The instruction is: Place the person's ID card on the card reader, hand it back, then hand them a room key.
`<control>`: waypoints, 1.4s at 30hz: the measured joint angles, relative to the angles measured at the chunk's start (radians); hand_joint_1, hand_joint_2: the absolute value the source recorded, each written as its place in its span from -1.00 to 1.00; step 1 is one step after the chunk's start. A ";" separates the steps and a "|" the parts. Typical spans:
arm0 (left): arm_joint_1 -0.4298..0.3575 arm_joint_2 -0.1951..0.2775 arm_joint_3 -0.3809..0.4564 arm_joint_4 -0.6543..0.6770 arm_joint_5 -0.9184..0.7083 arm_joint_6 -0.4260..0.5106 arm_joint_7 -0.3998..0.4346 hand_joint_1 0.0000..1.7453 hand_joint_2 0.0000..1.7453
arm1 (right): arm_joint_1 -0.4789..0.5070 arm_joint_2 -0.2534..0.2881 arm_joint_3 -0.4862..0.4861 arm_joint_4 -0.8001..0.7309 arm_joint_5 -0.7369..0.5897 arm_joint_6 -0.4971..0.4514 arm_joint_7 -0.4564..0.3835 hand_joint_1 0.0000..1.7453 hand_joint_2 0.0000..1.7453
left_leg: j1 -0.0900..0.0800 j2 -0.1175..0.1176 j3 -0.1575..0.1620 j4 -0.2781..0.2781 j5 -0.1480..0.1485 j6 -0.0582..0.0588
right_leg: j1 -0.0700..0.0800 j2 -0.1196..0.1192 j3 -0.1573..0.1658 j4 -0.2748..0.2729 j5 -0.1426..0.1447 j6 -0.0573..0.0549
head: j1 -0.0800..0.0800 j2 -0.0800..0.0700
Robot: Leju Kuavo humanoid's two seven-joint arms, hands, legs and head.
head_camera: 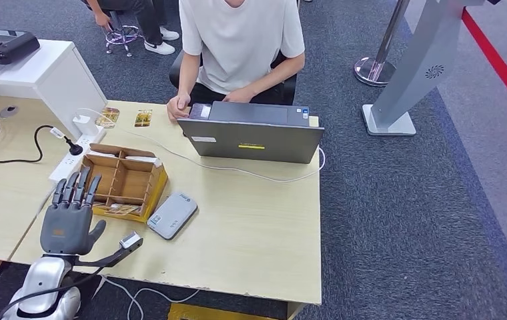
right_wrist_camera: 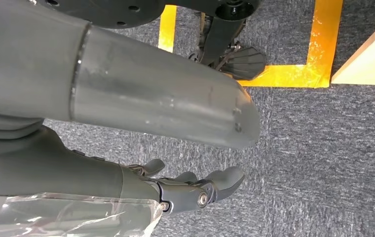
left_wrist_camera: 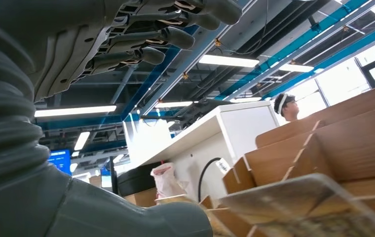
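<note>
Across your pale wooden desk, the left hand hovers empty, fingers spread, beside the cardboard organizer (card reader just beyond); right hand hangs loose, holding nothing.

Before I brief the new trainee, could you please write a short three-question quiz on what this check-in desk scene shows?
1. True or false: the left hand holds a card.
2. Which lies nearest the card reader? A) the laptop B) the wooden divider box C) the power strip
3. Fill in: the right hand hangs above the ____ carpet.

Key:
1. False; its fingers are spread above the desk, by the box, with nothing in them.
2. B; the reader lies just beside the box.
3. Grey.
</note>
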 joint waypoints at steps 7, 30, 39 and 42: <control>-0.042 -0.011 -0.039 0.033 0.000 -0.009 0.005 -1.00 1.00 | -0.002 0.001 0.005 0.001 0.000 0.000 0.001 -1.00 -1.00 | 0.000 0.000 0.000 0.000 0.000 0.000 | 0.000 0.001 0.000 0.000 0.000 0.000 | 0.000 0.000; -0.087 0.000 -0.077 0.140 0.040 -0.162 0.081 -1.00 1.00 | -0.001 0.001 0.005 0.002 -0.001 0.008 0.001 -1.00 -1.00 | 0.000 0.000 0.000 0.000 0.000 0.000 | 0.000 0.001 0.000 0.000 0.000 0.000 | 0.000 0.000; -0.085 0.005 -0.077 0.142 0.067 -0.147 0.066 1.00 1.00 | 0.000 0.001 0.005 0.002 0.000 0.007 0.000 -1.00 -1.00 | 0.000 0.000 0.000 0.000 0.000 0.000 | 0.000 0.001 0.000 0.000 0.000 0.000 | 0.000 0.000; -0.082 0.010 -0.078 0.142 0.080 -0.135 0.054 1.00 1.00 | 0.000 0.001 0.005 0.002 0.000 0.007 -0.001 -1.00 -1.00 | 0.000 0.000 0.000 0.000 0.000 0.000 | 0.000 0.001 0.000 0.000 0.000 0.000 | 0.000 0.000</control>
